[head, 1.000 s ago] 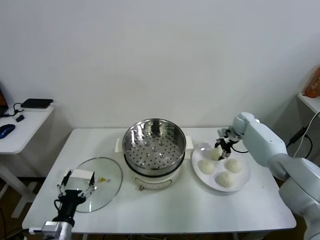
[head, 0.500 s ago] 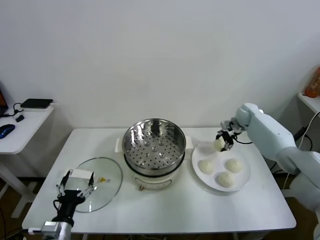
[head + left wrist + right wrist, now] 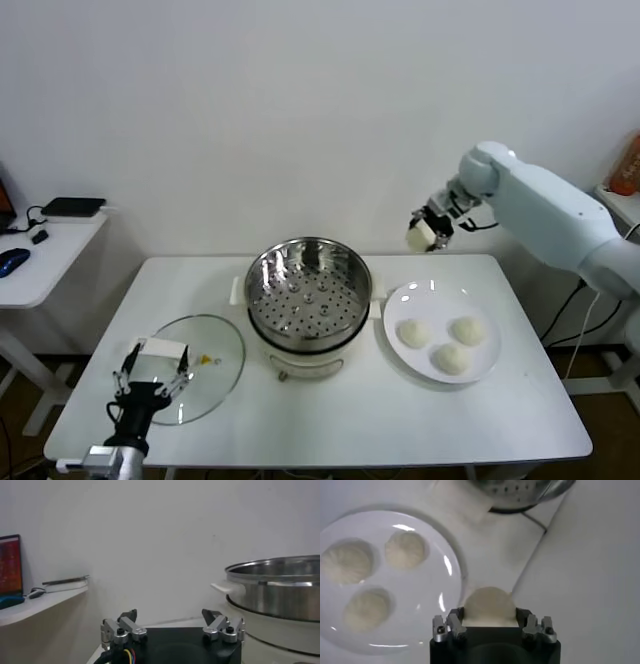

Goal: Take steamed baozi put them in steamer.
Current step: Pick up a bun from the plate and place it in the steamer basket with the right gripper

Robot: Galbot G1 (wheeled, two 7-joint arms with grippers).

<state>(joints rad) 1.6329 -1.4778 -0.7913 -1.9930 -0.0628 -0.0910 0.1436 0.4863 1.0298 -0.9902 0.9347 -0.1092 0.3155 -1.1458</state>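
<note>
A small, round, smooth off-white steamed bun (image 3: 420, 237) hangs in mid-air, pinched between the fingers of the robot's right gripper (image 3: 428, 226), above the white table (image 3: 400, 420) and between the round, shiny stainless-steel steamer pot (image 3: 308, 290) and the flat white plate (image 3: 440, 372). Seen from the right wrist, the bun (image 3: 488, 605) is a pale, faintly dimpled dome squeezed at both sides by the gripper (image 3: 490, 622). Three more off-white buns (image 3: 451, 342) lie close together on the plate, just right of the steamer, whose perforated basket floor holds none. A second ago the right gripper was down at the plate's far edge with the bun among the other three; it has since lifted it clear and carried it up and toward the steamer. The left gripper (image 3: 150, 383) hovers above the table's front left, over the round glass lid (image 3: 215, 350), its fingers spread apart and holding nothing.
</note>
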